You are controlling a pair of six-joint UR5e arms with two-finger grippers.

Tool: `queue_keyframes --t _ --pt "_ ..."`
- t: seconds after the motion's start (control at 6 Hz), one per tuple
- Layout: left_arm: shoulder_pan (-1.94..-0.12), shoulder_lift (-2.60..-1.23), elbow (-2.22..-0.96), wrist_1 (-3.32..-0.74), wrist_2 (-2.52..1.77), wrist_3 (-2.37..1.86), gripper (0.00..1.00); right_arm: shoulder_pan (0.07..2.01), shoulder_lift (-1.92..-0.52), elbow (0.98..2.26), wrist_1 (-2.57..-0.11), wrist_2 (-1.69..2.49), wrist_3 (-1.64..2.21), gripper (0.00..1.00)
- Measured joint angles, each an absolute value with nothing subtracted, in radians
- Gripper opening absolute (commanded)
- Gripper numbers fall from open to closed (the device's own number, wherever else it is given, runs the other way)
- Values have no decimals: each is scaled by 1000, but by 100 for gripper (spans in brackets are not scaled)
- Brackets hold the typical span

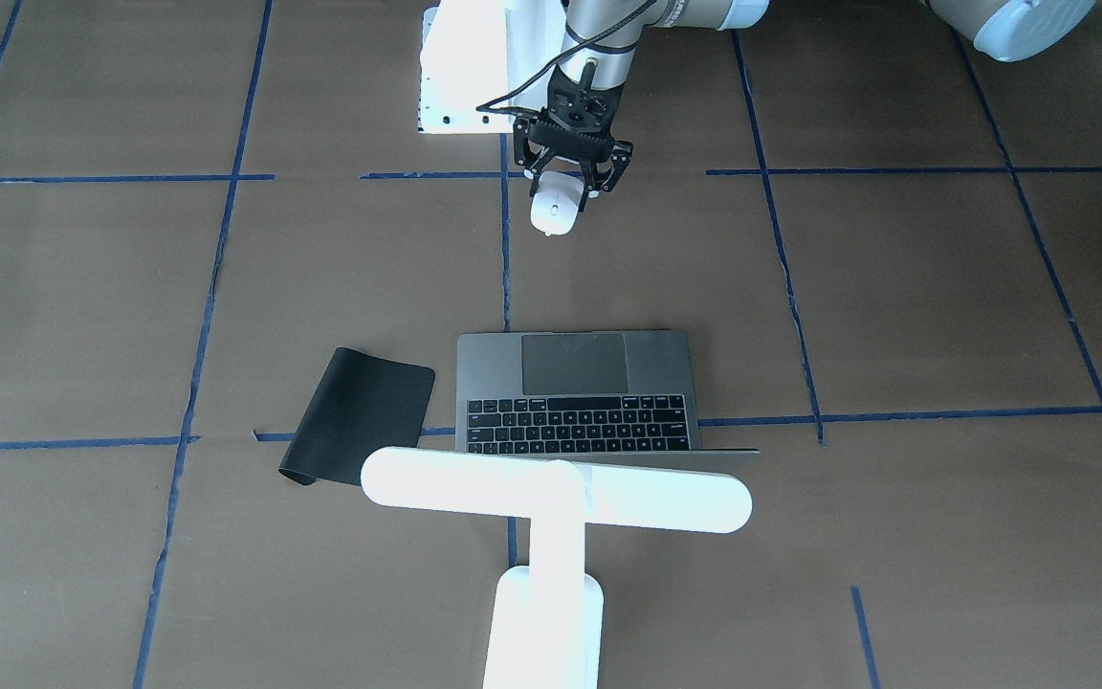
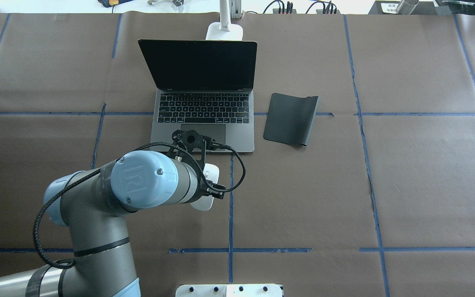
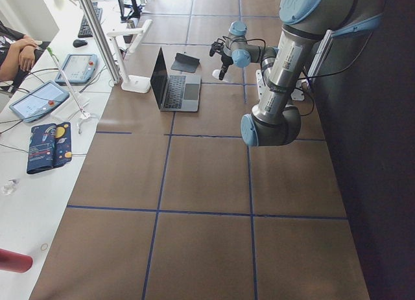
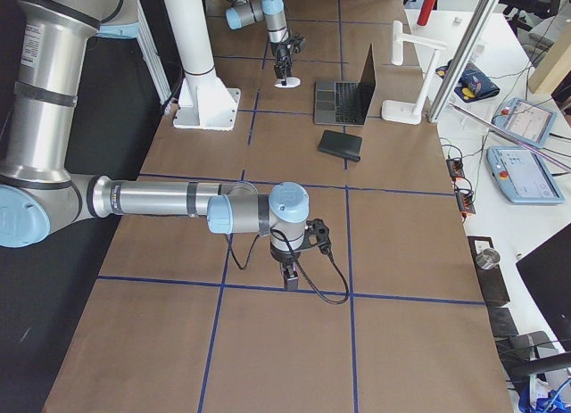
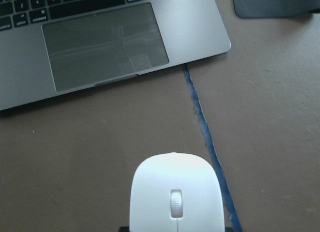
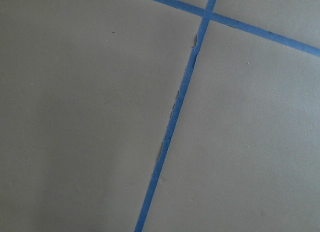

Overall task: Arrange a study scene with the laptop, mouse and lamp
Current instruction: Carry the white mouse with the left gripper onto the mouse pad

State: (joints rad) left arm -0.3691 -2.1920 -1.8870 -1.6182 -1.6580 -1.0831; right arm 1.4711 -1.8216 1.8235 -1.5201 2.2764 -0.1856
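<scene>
The white mouse (image 1: 551,212) is held up off the table just in front of the robot base, with my left gripper (image 1: 565,189) reaching down over it and its fingers shut on the mouse's rear end. In the left wrist view the mouse (image 5: 175,197) fills the lower middle, beside a blue tape line. The open dark-grey laptop (image 2: 202,119) lies a short way beyond it, screen up. Behind the laptop stands the white lamp (image 1: 556,493). My right gripper (image 4: 291,279) hangs low over bare table, far from these things; I cannot tell whether it is open or shut.
A black mouse pad (image 2: 290,119) lies right of the laptop with one end curled up. A white bolted pedestal (image 1: 470,67) stands at the robot's base. Tablets, cables and a pouch line the far side bench (image 3: 39,99).
</scene>
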Motion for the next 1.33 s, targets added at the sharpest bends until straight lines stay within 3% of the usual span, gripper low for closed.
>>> queue_keyframes --t 0.5,1.0,1.33 --pt "-442 -2450 -1581 -1632 -1672 -1091 37 1471 -1823 1819 -1521 2276 -185 100" --pt "-491 -2803 -1014 -1844 -1674 -1150 37 1471 -1824 1806 -1523 2276 -178 100" --pt "-500 -2974 -711 -1979 -1653 -1218 37 1471 -1823 1788 -1522 2278 -178 100"
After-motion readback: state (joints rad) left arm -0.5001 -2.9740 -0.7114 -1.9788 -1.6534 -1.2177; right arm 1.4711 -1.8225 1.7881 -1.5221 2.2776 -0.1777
